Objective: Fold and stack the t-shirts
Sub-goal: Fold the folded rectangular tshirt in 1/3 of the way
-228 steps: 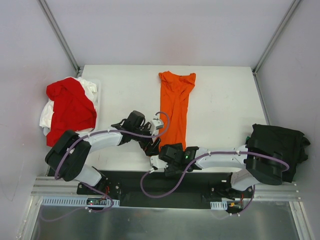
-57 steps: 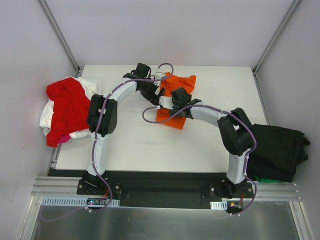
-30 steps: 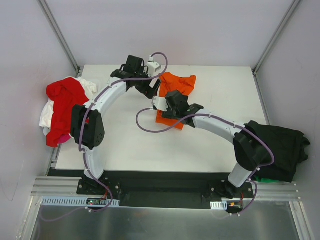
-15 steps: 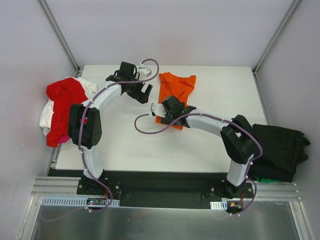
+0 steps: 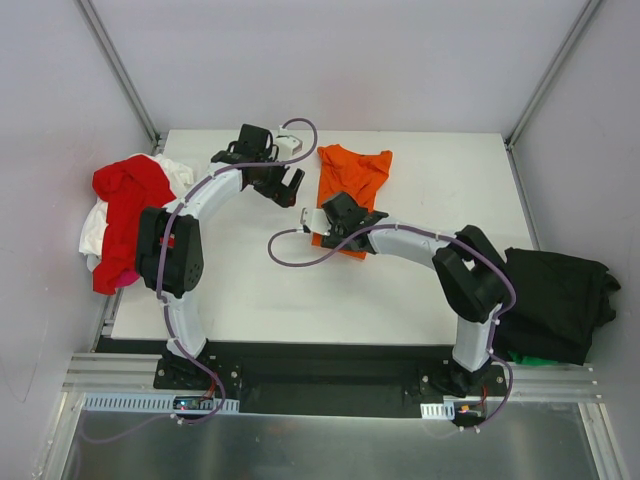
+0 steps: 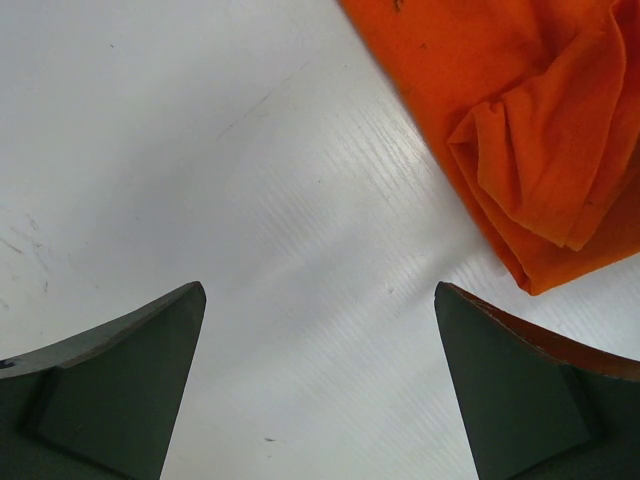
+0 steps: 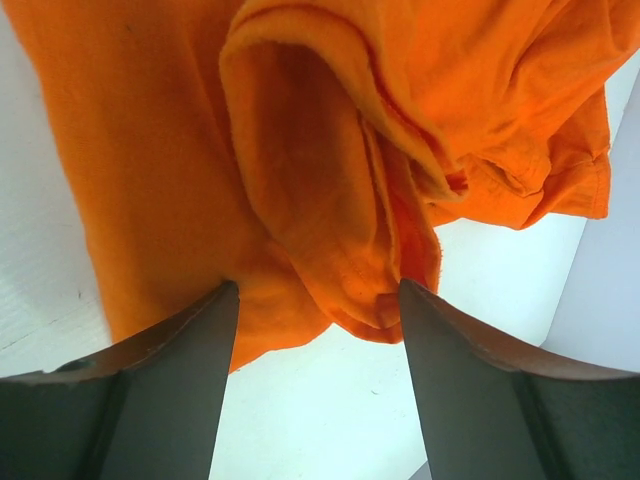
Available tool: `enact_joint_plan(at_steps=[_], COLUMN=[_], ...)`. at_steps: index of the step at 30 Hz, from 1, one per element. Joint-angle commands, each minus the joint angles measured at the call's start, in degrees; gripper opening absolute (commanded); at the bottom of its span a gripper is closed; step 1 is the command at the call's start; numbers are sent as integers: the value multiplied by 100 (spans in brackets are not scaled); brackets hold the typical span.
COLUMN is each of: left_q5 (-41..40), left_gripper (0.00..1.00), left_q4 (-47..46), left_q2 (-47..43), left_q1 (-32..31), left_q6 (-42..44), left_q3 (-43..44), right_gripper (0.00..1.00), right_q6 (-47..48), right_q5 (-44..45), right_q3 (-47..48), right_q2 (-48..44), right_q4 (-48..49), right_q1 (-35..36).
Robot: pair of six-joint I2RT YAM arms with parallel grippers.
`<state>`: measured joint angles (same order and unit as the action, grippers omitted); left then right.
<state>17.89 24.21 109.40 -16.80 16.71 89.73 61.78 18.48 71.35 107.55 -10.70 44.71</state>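
Observation:
The orange t-shirt [image 5: 352,180] lies folded in half at the back middle of the table, its doubled near edge showing in the right wrist view [image 7: 330,150]. My right gripper [image 5: 338,214] sits low at that near edge. It [image 7: 318,285] is open, and a hanging fold of the orange cloth lies between the fingertips, unpinched. My left gripper [image 5: 286,186] hovers just left of the shirt. It [image 6: 320,292] is wide open over bare table, with the shirt's corner [image 6: 540,170] ahead to its right. Red [image 5: 135,205] and white [image 5: 96,232] t-shirts lie heaped at the left edge. A black t-shirt [image 5: 560,295] lies at the right edge.
The white table [image 5: 250,280] is walled in by grey panels with metal posts at the back corners. Something green [image 5: 530,358] peeks from under the black cloth. The right arm stretches across the table's right half.
The long orange strip is now folded in half. Over the last second my left gripper drew back leftwards off the shirt. My right gripper settled at the near fold, its jaws narrowing a little.

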Motion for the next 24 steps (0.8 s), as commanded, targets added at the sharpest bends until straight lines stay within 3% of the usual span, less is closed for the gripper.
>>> enact_joint_plan(at_steps=[1,24], left_q5=[118,109], left_gripper=[99,99], left_q4=[-127,-267], left_q2=[-156,-174], left_q1=[71,124], left_q6=[-62,-89], left_q3=[-35,-202], right_gripper=[67,65], right_q6=[45,212], right_q5=[-117,-55], right_q3=[265,432], right_q2=[-58,-269], right_q4=[121,42], right_q1=[-41,-129])
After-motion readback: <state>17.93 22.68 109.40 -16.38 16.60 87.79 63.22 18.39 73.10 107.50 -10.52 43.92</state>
